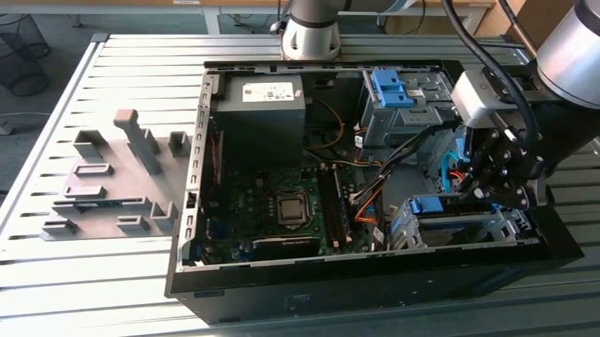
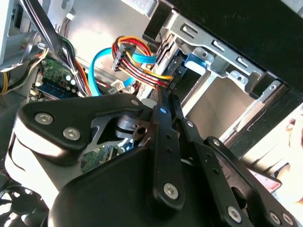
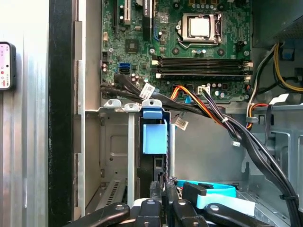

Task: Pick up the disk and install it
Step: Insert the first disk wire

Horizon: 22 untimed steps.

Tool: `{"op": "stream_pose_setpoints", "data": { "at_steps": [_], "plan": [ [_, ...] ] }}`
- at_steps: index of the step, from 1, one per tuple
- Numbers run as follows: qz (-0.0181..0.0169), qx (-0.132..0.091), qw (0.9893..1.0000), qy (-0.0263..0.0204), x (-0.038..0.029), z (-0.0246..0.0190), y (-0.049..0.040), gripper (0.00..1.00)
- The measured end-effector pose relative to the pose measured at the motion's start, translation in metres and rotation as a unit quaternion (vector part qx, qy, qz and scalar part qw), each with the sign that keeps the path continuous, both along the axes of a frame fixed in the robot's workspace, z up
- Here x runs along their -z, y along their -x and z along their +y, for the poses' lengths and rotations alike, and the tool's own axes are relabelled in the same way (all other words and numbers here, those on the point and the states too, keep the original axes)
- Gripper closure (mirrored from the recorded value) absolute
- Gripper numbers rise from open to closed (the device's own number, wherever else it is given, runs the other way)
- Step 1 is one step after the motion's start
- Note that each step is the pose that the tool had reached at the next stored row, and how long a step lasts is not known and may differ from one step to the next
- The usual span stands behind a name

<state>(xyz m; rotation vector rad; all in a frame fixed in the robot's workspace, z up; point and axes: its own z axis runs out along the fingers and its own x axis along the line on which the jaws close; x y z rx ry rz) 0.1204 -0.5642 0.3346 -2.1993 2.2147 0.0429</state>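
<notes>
Installation is the step I judge to be in hand. In the exterior view my gripper (image 1: 501, 184) sits low inside the open computer case (image 1: 281, 295), at the exterior view's right, directly over the metal drive cage (image 1: 450, 228) near the case's front wall. The disk (image 1: 440, 206) shows there as a strip of bright blue rail at the cage's upper edge, just beside the fingertips.

In the first wrist view I see the blue caddy rail (image 3: 154, 132) standing on edge inside the cage slot (image 3: 113, 142), with a dark drive edge running from it toward the fingers (image 3: 163, 201). The fingers look drawn together at that edge, so I read the gripper as shut against the end of the disk, though the contact itself is partly hidden by the linkage.

How deep the disk sits I cannot tell; its blue tab stands close to the cage's rim. The bundle of black and orange cables (image 3: 208, 106) crosses just beyond that rim, and a light blue flat cable (image 3: 215, 194) lies beside the fingers.

The move ahead calls for a straight push along the slot, keeping the rails square and clear of those cables.
</notes>
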Motion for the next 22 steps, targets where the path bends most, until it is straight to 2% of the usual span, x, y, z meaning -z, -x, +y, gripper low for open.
{"op": "stream_pose_setpoints", "data": {
  "at_steps": [8, 14, 19, 21, 22],
  "plan": [
    [0.0001, 0.000, 1.0000, -0.0001, 0.0026, -0.0005, 0.0000, 0.84],
    [0.0021, 0.000, 1.0000, 0.0004, 0.0054, -0.0008, -0.0008, 0.84],
    [0.0021, 0.000, 1.0000, 0.0000, 0.0057, -0.0008, -0.0008, 0.84],
    [0.0021, 0.000, 1.0000, -0.0009, 0.0044, -0.0007, -0.0008, 0.83],
    [0.0021, 0.000, 1.0000, -0.0010, 0.0025, -0.0008, -0.0008, 0.77]
  ]
}}
